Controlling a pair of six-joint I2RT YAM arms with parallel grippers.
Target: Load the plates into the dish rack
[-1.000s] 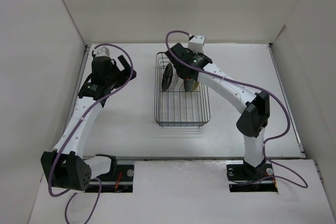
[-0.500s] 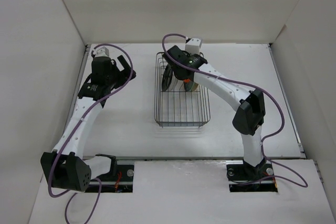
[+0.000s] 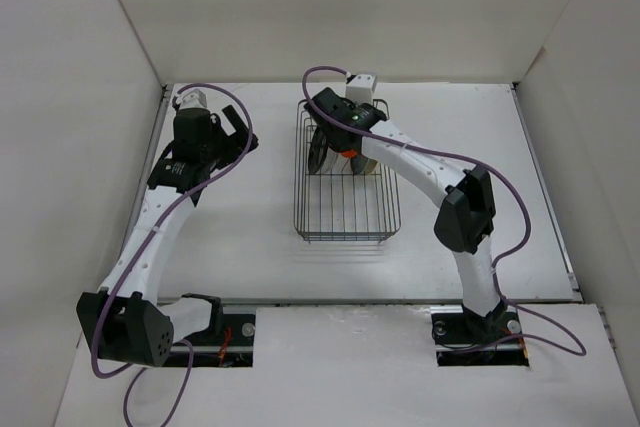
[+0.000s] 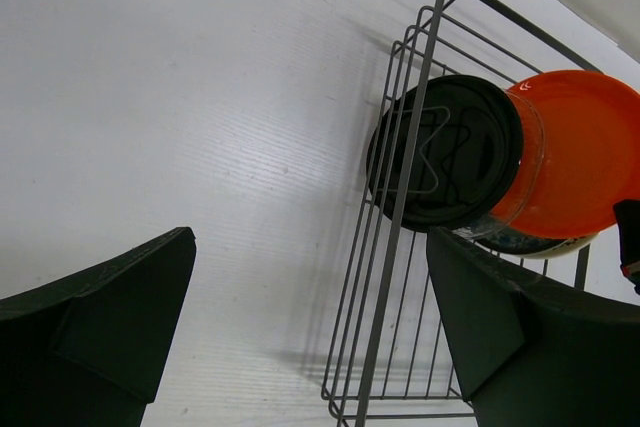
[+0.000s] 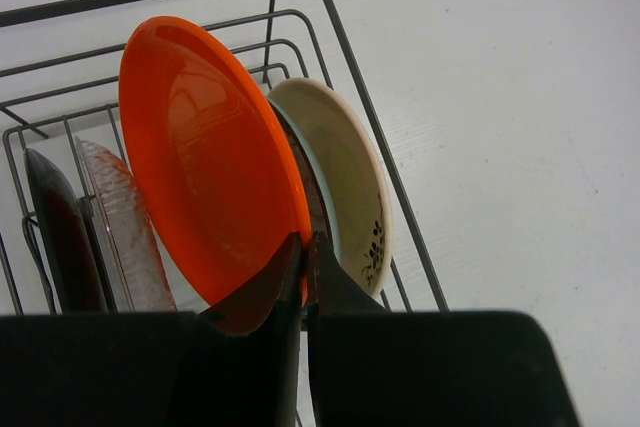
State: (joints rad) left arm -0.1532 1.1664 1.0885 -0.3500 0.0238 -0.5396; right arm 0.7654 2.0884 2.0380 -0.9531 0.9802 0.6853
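While rt gripper [image 5: 303, 259] nips orange plate [image 5: 200, 157] — 4 others [image 5: 345, 177] in rack [image 5: 345, 47].

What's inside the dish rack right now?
On edge in the dish rack: black plate, clear glass plate, orange plate pinched by the right claw, cream plate. Between orange and cream only a sliver of the teal plate shows; the rest is covered.

Beyond the job itself, you're looking at a plain white table [image 3: 250, 237], finely ribbed when you see it up close. It's boxed in by a left wall [image 3: 70, 147], a back wall [image 3: 340, 7] and a right wall [image 3: 590, 167], all white. A dark strip [image 3: 340, 300] runs along the near edge, with a white panel [image 3: 340, 367] just in front of it.
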